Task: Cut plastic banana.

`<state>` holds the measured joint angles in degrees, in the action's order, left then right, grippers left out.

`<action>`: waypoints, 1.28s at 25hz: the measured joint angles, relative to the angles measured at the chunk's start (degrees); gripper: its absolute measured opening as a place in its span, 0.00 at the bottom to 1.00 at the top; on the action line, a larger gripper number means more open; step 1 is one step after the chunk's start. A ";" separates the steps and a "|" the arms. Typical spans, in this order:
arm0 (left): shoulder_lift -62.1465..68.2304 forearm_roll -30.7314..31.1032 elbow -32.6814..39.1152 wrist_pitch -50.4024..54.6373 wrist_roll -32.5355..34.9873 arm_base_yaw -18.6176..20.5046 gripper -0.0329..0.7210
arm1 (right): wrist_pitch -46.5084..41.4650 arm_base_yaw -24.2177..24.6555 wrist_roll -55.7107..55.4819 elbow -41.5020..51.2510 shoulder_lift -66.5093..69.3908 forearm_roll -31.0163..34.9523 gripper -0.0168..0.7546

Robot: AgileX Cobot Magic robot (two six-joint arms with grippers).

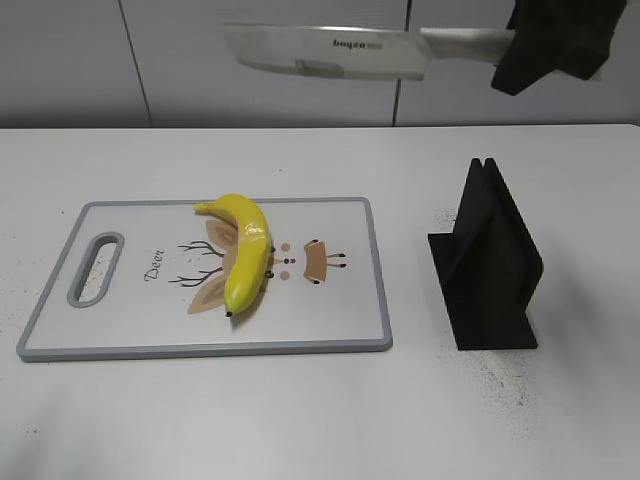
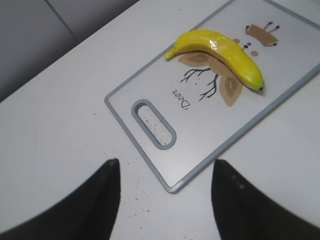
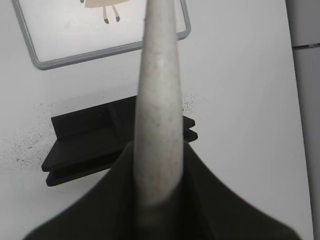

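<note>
Exterior view shows the right gripper (image 1: 520, 50) clamping a broad steel cleaver (image 1: 330, 52) high above the glossy yellow plastic banana (image 1: 245, 255) lying loose on the grey-rimmed white cutting board (image 1: 330, 320), left gripper (image 2: 165, 200) spread empty out of frame, so an off-centre chop likely rolls the unpinned fruit aside.

Item: plastic banana (image 1: 246, 262) (image 2: 223, 52).
Colour: bright yellow, paler yellow-green toward the lower end.
Finish: glossy, with white highlights along the upper curve.
Tips: small and dark at the lower end.
Shape: single curved piece, in one piece, uncut.
Pose: lying flat on its side, long axis running from about 11 o'clock to about 6 o'clock in the exterior view, outer curve bulging toward 3 o'clock.
Support: rests on the cutting board (image 1: 340, 325) (image 2: 280, 107), over the printed deer drawing.
Position on board: near the middle, upper tip close to the board's 12 o'clock edge.
Contact: touched by no hand.
</note>
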<state>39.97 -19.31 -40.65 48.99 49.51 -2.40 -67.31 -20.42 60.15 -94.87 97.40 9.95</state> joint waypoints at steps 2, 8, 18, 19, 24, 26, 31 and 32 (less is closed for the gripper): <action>5.56 -1.29 -2.71 -0.22 6.71 0.00 0.78 | 0.14 0.00 2.67 -0.44 2.09 0.20 0.23; 22.87 -6.10 -13.95 -0.42 16.08 -1.62 0.78 | 0.26 -0.13 9.86 -0.92 7.84 1.27 0.23; 44.64 -4.99 -30.68 1.90 22.74 -12.16 0.78 | 1.23 -3.63 13.61 -4.34 15.92 5.08 0.23; 45.98 -4.27 -31.23 1.99 22.86 -13.07 0.78 | 1.88 -3.67 13.98 -4.40 16.38 6.06 0.23; 52.17 -1.60 -32.53 1.41 22.97 -15.68 0.76 | 3.58 -3.67 15.84 -4.62 17.19 8.70 0.23; 53.58 -1.54 -32.53 0.52 22.97 -16.11 0.73 | 3.63 -3.67 16.11 -4.62 17.50 8.90 0.23; 56.60 -1.48 -32.53 -0.56 23.04 -16.58 0.67 | 3.68 -3.67 18.37 -4.62 18.30 12.02 0.23; 57.09 -1.44 -32.53 -0.71 23.04 -16.58 0.64 | 3.68 -3.67 18.63 -4.62 18.54 12.85 0.23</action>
<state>97.05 -20.75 -73.18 48.28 72.55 -18.98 -63.63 -24.09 78.78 -99.49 115.95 22.80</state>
